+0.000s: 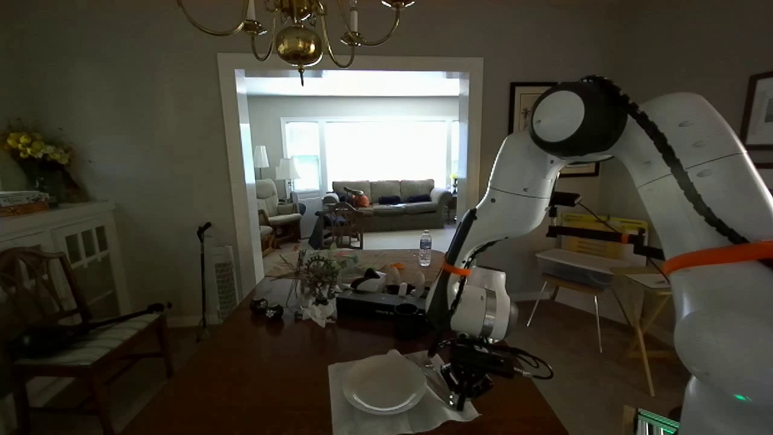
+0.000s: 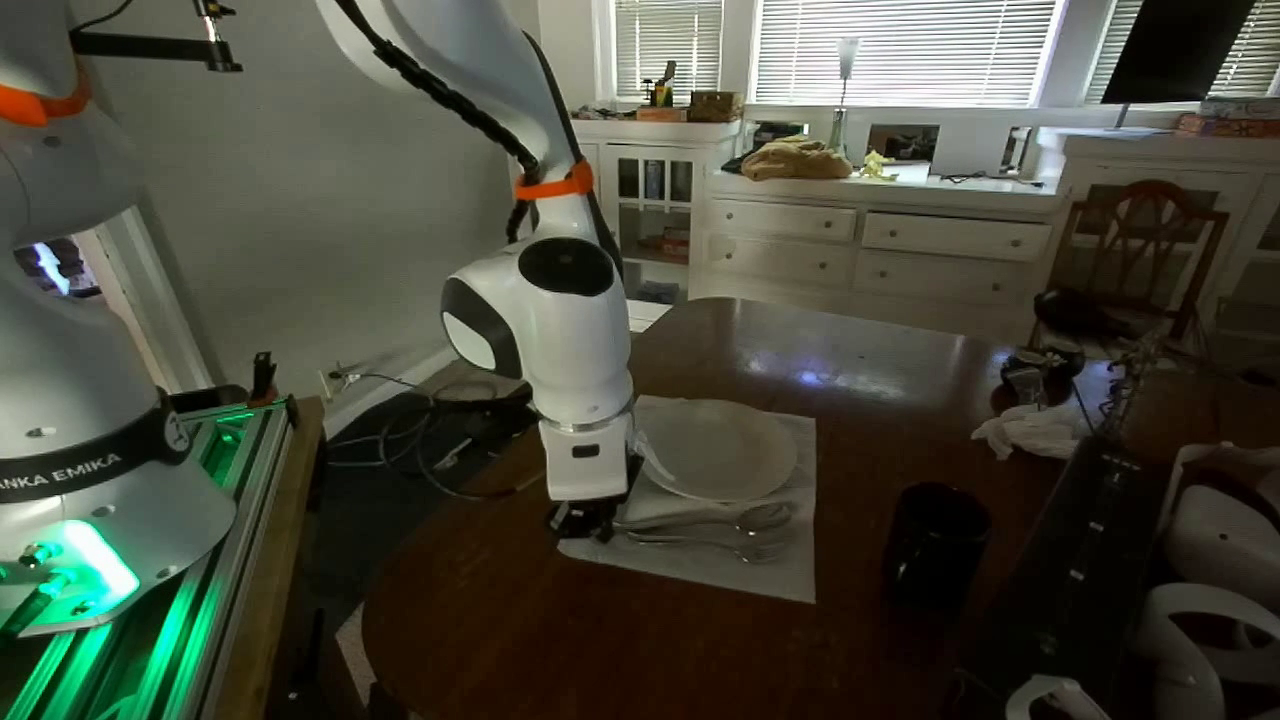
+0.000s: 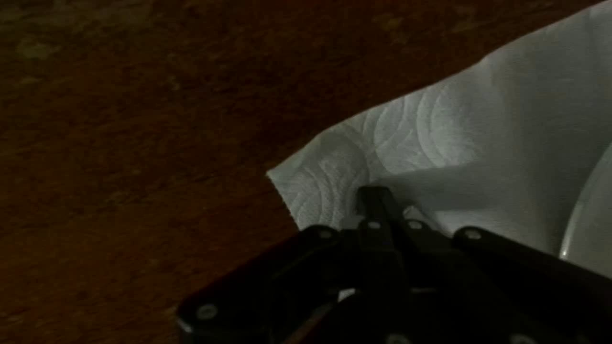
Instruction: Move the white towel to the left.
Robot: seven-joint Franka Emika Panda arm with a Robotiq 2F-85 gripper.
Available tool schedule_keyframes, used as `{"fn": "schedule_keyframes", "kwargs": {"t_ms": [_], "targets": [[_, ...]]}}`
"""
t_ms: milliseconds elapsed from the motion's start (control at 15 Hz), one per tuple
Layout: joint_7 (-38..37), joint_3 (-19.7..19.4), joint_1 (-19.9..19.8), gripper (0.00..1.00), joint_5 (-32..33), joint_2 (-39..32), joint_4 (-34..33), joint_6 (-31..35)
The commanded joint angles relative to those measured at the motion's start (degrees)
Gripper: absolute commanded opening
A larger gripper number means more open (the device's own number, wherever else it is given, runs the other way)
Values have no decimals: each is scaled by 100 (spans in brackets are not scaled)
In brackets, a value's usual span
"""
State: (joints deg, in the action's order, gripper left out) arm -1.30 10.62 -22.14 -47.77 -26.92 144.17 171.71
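Observation:
The white towel (image 1: 347, 420) lies flat on the brown table, also in an exterior view (image 2: 800, 560) and the wrist view (image 3: 444, 119). A round white plate (image 1: 383, 383) rests on its middle; it shows too in an exterior view (image 2: 715, 450). Silver cutlery (image 2: 765, 517) lies on the towel beside the plate. My gripper (image 3: 377, 196) points down at the towel near one corner, its fingers close together. In both exterior views the gripper (image 1: 461, 402) (image 2: 595, 530) is at the towel's robot-side edge. Whether cloth is pinched between the tips is hidden.
A black mug (image 2: 935, 545) stands near the towel, beside a long black box (image 1: 374, 305). A crumpled white tissue (image 1: 320, 311), wiry decorations (image 1: 320, 272) and a water bottle (image 1: 425, 248) are further along the table. The table's rounded edge (image 2: 380, 620) is near the robot.

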Motion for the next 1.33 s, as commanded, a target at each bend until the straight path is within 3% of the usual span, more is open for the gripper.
{"fn": "schedule_keyframes", "kwargs": {"t_ms": [0, 400, 1267], "targets": [[-360, -211, 411, 0, 171, -232, 124, -66], [-592, -377, 756, 0, 98, -181, 357, -112], [-693, -228, 673, 0, -88, -136, 579, -97]]}}
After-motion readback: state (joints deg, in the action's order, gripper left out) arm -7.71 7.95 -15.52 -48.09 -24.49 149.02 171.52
